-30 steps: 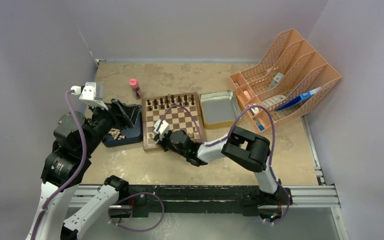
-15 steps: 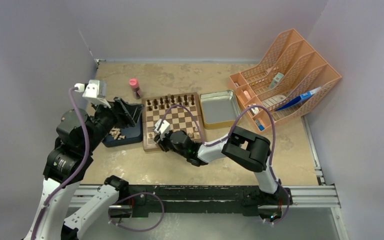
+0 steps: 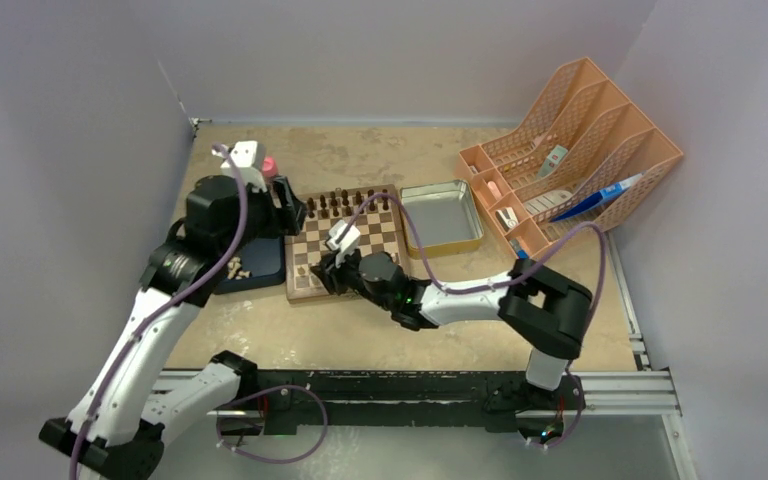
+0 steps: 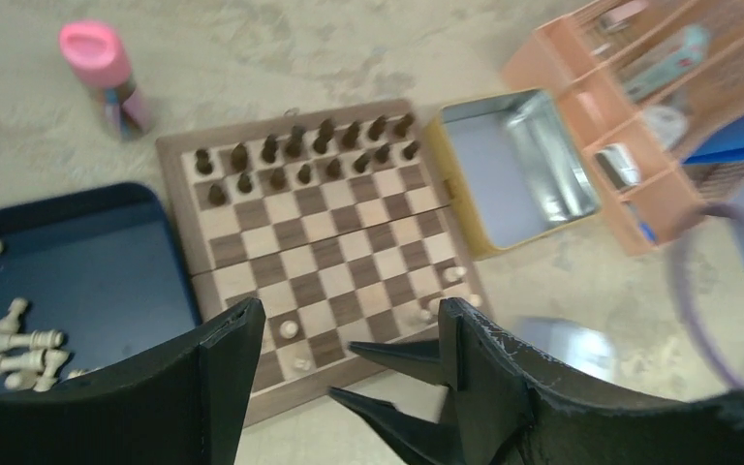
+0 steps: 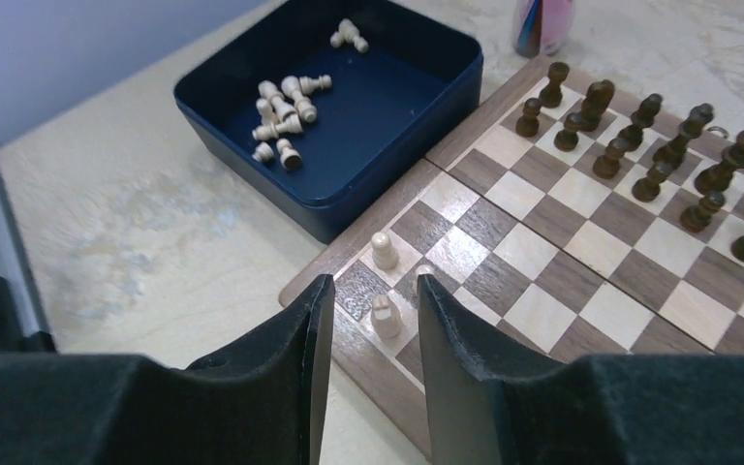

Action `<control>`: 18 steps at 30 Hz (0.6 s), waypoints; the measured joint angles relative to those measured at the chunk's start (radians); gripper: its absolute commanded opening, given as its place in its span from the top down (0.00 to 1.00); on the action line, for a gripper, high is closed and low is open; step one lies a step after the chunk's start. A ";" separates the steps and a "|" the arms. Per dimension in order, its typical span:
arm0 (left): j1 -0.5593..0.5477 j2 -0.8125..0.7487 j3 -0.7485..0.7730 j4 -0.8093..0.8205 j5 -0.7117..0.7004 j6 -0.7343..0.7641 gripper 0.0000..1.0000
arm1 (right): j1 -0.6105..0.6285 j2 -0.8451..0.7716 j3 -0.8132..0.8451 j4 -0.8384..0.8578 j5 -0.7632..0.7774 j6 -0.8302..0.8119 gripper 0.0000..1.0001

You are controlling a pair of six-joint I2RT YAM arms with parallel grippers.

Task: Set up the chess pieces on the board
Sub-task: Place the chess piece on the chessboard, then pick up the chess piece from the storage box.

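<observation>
The board lies mid-table, with dark chess pieces standing in its two far rows. A few pale chess pieces stand near its front edge. My right gripper is open at the board's near left corner. One pale piece stands upright on the board, below and beyond its empty fingers. Another pale piece stands just beyond. My left gripper hangs open and empty, high over the board's far left corner. More pale pieces lie in the dark blue tray.
The blue tray sits against the board's left side, an open metal tin against its right. An orange desk organiser fills the far right. A pink-capped bottle stands beyond the board's far left corner.
My right gripper has opened, leaving a pale piece standing on the board's near row. My left arm has moved lower over the board's far left corner.
</observation>
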 measured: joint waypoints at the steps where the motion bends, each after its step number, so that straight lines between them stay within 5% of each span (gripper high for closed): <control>1: 0.000 0.027 -0.012 0.004 -0.021 -0.003 0.34 | 0.000 -0.028 -0.011 -0.004 0.003 0.013 0.60; 10: 0.046 0.201 -0.079 0.020 -0.206 -0.148 0.43 | 0.000 -0.287 -0.161 -0.082 0.023 0.111 0.61; 18: 0.365 0.372 -0.079 -0.045 -0.215 -0.441 0.50 | 0.000 -0.527 -0.266 -0.102 0.058 0.140 0.61</control>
